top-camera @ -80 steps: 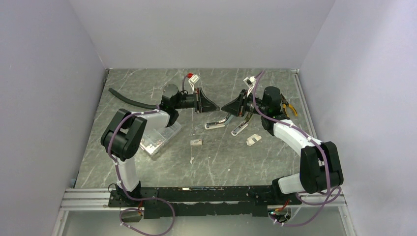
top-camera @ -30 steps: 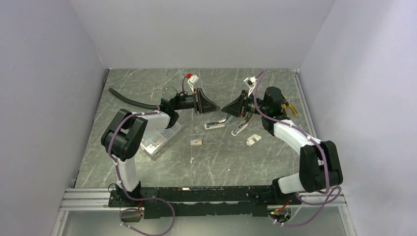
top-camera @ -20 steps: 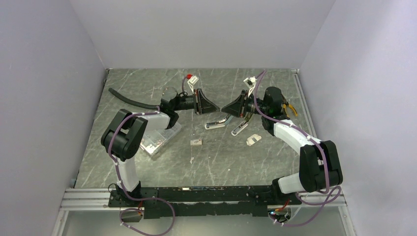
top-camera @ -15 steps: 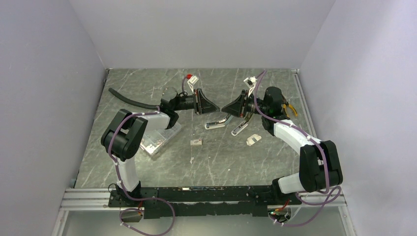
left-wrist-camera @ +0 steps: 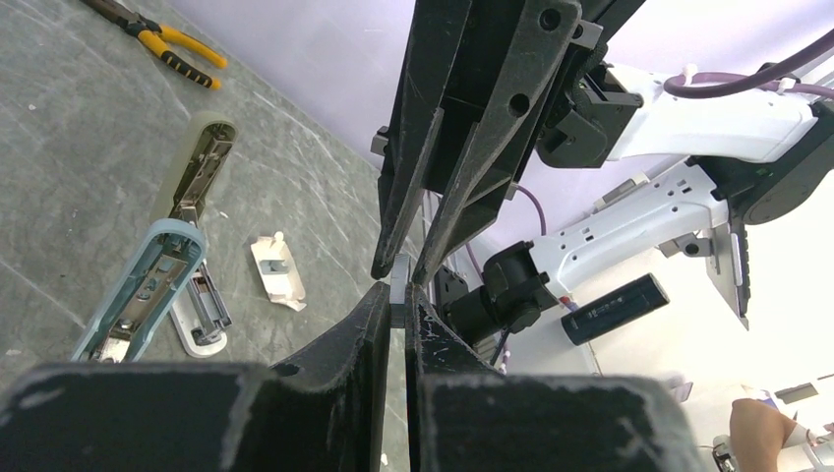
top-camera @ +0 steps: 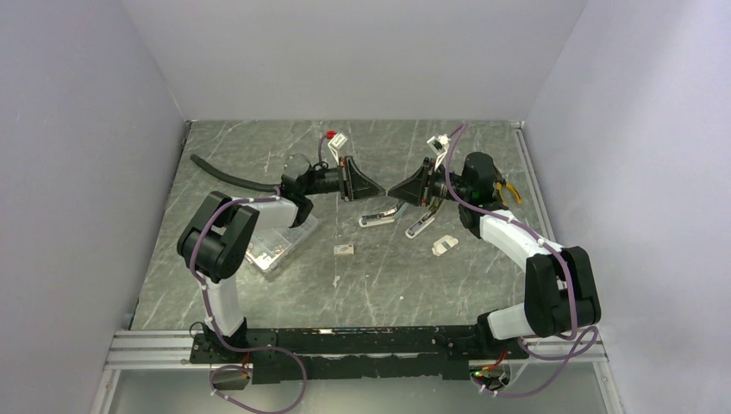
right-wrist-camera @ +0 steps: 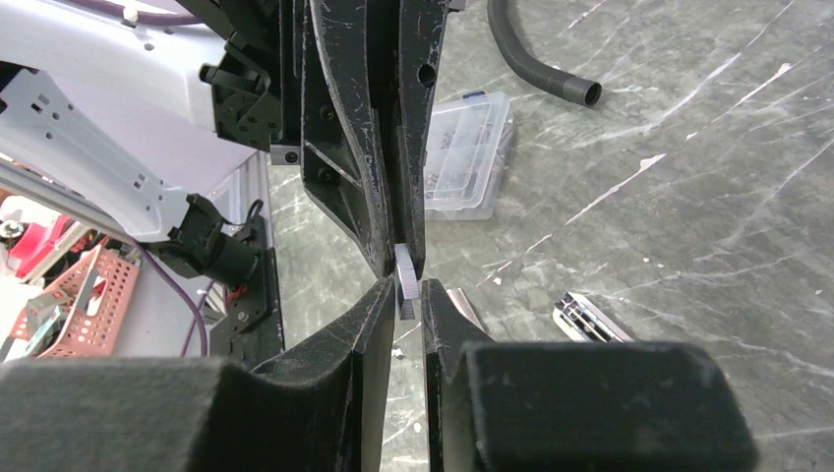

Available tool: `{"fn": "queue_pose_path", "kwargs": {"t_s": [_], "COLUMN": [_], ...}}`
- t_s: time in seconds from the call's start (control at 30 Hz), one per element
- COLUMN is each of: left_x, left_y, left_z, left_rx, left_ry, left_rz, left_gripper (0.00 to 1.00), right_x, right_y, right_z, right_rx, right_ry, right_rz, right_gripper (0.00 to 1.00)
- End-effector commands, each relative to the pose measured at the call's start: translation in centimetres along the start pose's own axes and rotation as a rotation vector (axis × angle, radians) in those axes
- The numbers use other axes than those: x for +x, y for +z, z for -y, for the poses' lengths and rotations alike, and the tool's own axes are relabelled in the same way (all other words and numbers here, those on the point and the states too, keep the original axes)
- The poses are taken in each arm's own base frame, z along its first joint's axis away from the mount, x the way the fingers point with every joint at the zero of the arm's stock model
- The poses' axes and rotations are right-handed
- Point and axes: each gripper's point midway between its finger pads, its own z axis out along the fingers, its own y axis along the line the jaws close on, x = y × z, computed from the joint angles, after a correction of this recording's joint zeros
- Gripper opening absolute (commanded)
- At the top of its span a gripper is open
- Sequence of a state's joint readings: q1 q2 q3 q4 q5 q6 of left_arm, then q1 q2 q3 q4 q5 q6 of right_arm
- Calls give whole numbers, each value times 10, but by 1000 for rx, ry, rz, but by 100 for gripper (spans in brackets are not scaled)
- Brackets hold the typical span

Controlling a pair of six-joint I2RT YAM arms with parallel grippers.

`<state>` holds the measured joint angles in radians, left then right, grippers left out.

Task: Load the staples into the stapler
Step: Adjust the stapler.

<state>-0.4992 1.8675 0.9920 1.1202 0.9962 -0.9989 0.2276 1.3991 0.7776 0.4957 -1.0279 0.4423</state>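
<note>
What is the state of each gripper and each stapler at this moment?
left gripper, shut on staple strip.
right gripper, closing on the same staple strip, tip to tip with left gripper.
teal stapler, lying open.
grey stapler, lying open.

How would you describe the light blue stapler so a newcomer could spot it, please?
Look midway across the grey marbled table, near where the left gripper and right gripper meet. Two staplers lie there; the light blue stapler is nearer the left arm, hinged open over a white base; the grey stapler beside it shows no blue.
</note>
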Motion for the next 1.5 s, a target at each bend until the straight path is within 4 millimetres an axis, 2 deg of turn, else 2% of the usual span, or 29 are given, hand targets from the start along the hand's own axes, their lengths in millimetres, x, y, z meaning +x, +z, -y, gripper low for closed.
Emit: {"fn": "queue_pose_path", "kwargs": {"t_s": [0.0,0.9,1.27,1.47], "left_x": [-10,-10,-3,-1], "left_y": [2,4,1,-7], "left_z": [15,24,27,20], "left_rx": [33,77,89,60], "left_ry": [53,67,143,172], "left_rz": [35,48,8,-8], "left_gripper": [14,15,16,17], "right_x": [-7,-8,-10,-11], "right_y": [-1,-1,-3,-5], "right_z": [-4,-9,-4,11], "right_rx": [-24,-48,-18,65], "right_ry": [-53,-47,-36,-14], "right_rz": [22,29,28,28], "right_gripper": [20,5,0,0]}}
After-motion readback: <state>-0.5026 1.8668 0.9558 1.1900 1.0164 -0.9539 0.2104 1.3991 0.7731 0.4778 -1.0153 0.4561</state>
